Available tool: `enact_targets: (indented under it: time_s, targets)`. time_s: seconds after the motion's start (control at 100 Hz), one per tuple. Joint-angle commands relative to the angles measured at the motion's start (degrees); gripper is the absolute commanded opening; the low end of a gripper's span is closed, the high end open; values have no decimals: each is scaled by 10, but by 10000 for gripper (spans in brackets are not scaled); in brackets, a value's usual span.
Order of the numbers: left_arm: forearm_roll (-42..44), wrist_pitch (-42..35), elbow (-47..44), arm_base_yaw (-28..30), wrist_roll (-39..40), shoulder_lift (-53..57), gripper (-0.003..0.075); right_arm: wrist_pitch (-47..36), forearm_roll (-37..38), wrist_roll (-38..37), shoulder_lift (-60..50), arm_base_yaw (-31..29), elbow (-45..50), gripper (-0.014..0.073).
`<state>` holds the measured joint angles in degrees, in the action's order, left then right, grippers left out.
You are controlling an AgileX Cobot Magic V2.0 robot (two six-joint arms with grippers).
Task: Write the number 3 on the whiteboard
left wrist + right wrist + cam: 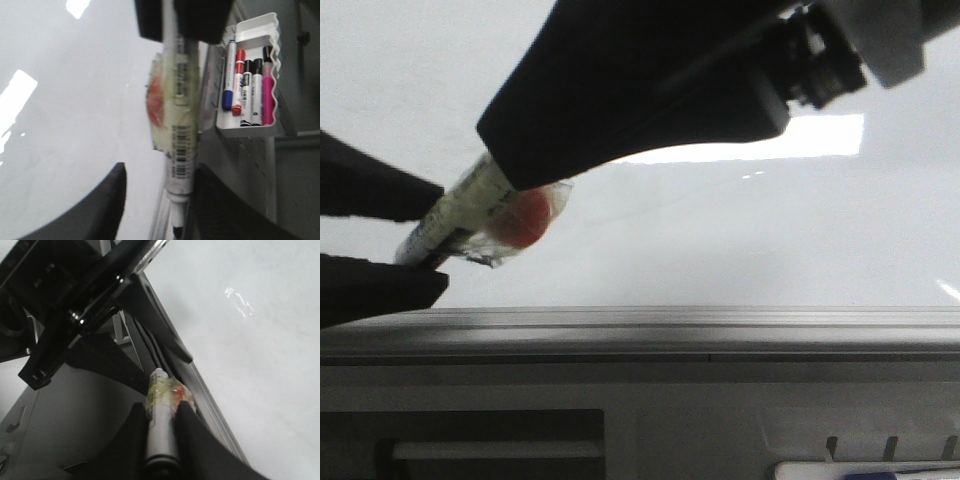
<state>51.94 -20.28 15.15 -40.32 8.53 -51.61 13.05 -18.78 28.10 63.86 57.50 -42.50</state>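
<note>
Holding: my right gripper [162,412] is clamped on a white whiteboard marker with a barcode label [177,125], gripping the barrel near its back end.
Marker wrap: clear yellowed tape is wound round the barrel, with a red-orange patch [525,220] under it.
Left gripper [435,237]: its jaws stand wide, one dark finger on each side of the marker's black tip, and I see no contact.
Long axis: in the front view the marker slants from the right gripper down towards the left one, tip leading.
Board: the large glossy pale whiteboard [740,240] lies just beyond the marker, with its grey metal frame edge [720,325] on the near side.
Number 3: I can see no drawn line on the board, so I judge that writing has not begun.
Key relation: the tip points along the board's near edge, not at its surface. The right arm is the one carrying the marker.
Cap: the black tip is a bare nib, not a cap.
Elsewhere: a white wavy-edged tray [245,131] holds spare markers.
</note>
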Motion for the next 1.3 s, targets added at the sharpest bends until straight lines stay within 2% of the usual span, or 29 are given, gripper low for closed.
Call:
enact_targets:
  time_s: [0.0,0.13,0.26,0.39,0.51,0.7,1.01,1.17,1.29]
  targets:
    - [-72,-27,18,0,4,30,468,-36,-7,2,-9,-17,-20,-61]
    - [-127,28,18,0,4,80,491,-35,-7,-6,-10,-71,-38,-61]
    - [-164,29,18,0,4,110,491,-10,-7,-6,-9,-116,-76,-61]
    - [-189,28,18,0,4,119,490,-9,13,-3,-8,-135,-105,-61]
    - [-199,28,18,0,4,119,485,12,13,-3,-1,-156,-123,-61]
    - [-199,26,18,0,4,119,429,24,13,-3,21,-182,-135,-61]
    - [-199,24,18,0,4,119,428,15,15,-3,37,-207,-145,-60]
    - [-199,24,18,0,4,119,428,47,15,-3,26,-247,-145,-59]
    - [-199,24,18,0,4,119,428,93,17,-3,11,-256,-145,-59]
